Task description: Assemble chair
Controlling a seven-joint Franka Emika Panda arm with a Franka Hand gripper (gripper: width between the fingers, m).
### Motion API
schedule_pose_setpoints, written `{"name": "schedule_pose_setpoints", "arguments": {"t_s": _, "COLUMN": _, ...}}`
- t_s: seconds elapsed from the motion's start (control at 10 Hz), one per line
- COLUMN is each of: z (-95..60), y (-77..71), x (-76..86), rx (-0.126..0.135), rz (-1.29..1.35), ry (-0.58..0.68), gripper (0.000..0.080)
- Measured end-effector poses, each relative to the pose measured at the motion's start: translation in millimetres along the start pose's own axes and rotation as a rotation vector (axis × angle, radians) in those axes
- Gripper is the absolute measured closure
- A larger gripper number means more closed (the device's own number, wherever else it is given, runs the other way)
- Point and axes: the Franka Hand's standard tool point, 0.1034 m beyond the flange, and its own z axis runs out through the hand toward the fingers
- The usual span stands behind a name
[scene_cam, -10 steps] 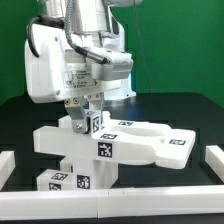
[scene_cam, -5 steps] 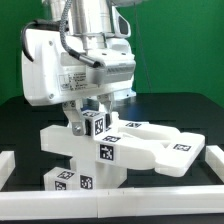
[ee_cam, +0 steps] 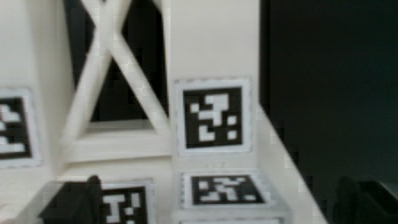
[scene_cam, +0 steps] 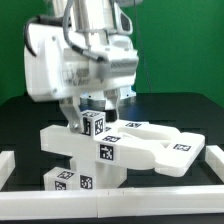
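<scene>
Exterior view: the arm's white housing is filling the upper middle and hiding most of the gripper [scene_cam: 95, 108]; only two grey fingers [scene_cam: 74, 112] are showing below it, standing apart on either side of a small tagged post [scene_cam: 94, 124], and whether they are touching it cannot be told. The chair [scene_cam: 120, 150] is sitting in the middle of the black table [scene_cam: 30, 110] as a stack of white blocky parts with square tags; a lower block [scene_cam: 70, 179] with two tags is lying at its base toward the exterior view's left. White border rails [scene_cam: 213, 162] are running along both sides and the front, cut off at the frame edges. A green backdrop [scene_cam: 180, 45] is closing off the room behind. Wrist view: close and blurred, the X-braced panel [ee_cam: 111, 60] is showing at the upper left with a tagged upright [ee_cam: 214, 110] beside it; dark fingertips [ee_cam: 80, 198] are showing apart at the frame edge, the far one mostly cut off.
</scene>
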Motion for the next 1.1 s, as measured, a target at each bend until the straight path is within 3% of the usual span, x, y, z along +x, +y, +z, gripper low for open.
{"name": "schedule_pose_setpoints", "arguments": {"t_s": 0.2, "z": -26.8, "y": 2.0, "x": -20.4, "rx": -0.012, "rz": -0.015, "ry": -0.044, "gripper": 0.0150}}
{"name": "schedule_pose_setpoints", "arguments": {"t_s": 0.7, "z": -20.9, "y": 3.7, "x": -19.1, "rx": -0.016, "rz": -0.019, "ry": -0.036, "gripper": 0.0150}}
{"name": "schedule_pose_setpoints", "arguments": {"t_s": 1.0, "z": -40.7, "y": 14.8, "x": -51.7, "rx": -0.017, "rz": -0.065, "ry": -0.074, "gripper": 0.0150}}
{"name": "schedule_pose_setpoints", "arguments": {"t_s": 1.1, "z": -45.1, "y": 22.2, "x": -61.7, "rx": -0.041, "rz": -0.080, "ry": -0.085, "gripper": 0.0150}}
